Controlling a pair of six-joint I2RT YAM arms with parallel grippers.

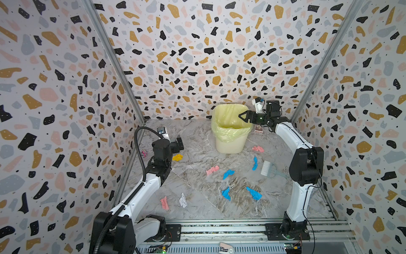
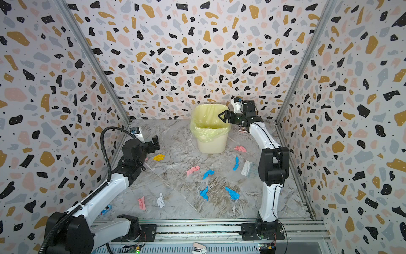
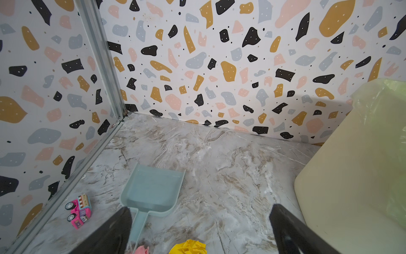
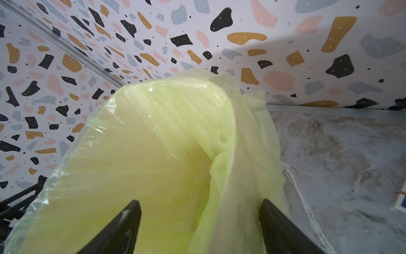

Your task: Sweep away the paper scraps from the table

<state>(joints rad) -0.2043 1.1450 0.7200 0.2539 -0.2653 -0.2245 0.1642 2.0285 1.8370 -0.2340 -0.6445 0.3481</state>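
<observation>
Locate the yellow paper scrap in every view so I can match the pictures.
In a top view: the yellow paper scrap lies left of centre, down-left of the bin.
In a top view: same spot, down-left of the bin.
Left wrist: it sits close to the handle of the dustpan.
Right wrist: not in it.
Shared landmark: the bin, also seen in both wrist views.

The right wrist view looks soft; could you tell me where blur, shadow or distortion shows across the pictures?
Right wrist view: the bin liner is smeared close to the lens, and a grey shadow falls across the wall. Left wrist view: the dustpan is crisp; the bin shades the wall behind it. Both top views: even light, but the corner rails splay outward, wide-angle distortion.
</observation>
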